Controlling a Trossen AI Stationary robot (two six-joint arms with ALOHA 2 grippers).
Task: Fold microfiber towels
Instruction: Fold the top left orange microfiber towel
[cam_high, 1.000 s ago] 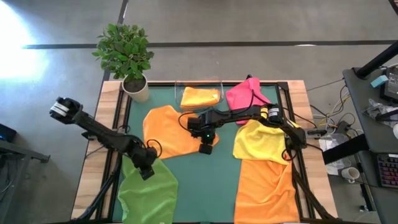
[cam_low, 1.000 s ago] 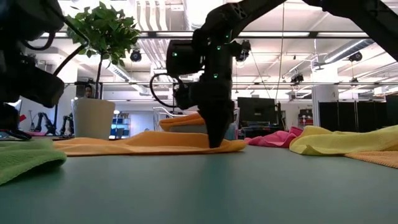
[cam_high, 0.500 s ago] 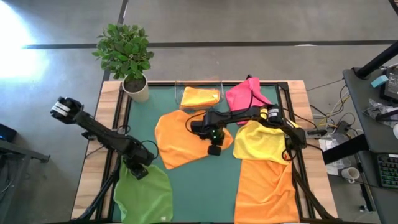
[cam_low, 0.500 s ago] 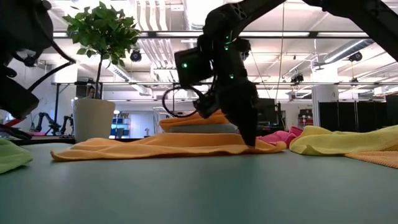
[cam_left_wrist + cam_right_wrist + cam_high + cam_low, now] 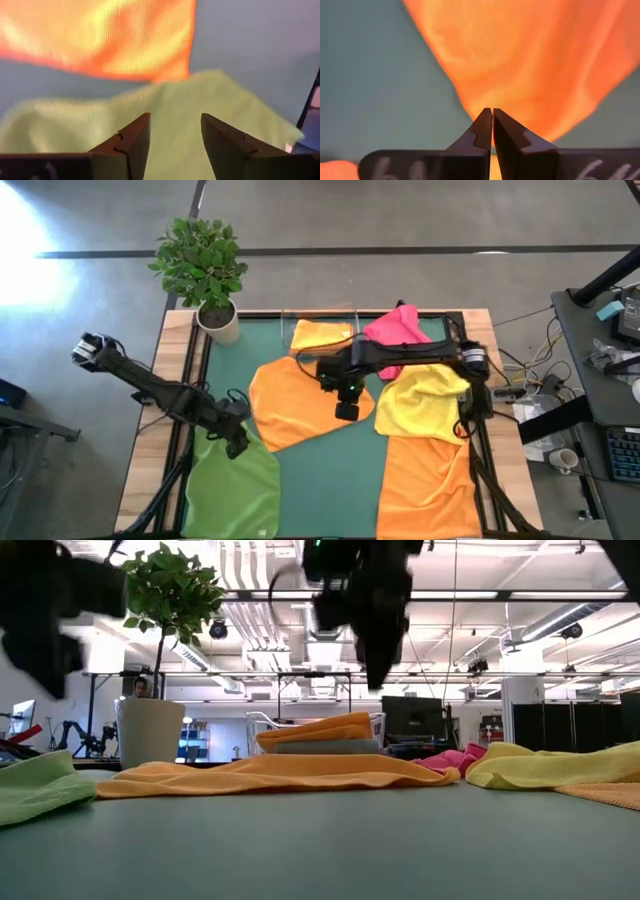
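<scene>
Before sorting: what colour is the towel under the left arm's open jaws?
Green towel, clearest in the high view.

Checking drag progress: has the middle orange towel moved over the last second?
Yes. The orange towel slid right across the table, away from the potted plant, toward the yellow towel.

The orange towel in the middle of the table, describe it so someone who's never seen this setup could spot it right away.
Start at the potted plant on the table's far left corner and move toward the centre of the green mat. There one orange towel lies spread flat under the shut right gripper. Unlike the other orange towels, it is neither folded in the tray nor hanging off the near edge.
</scene>
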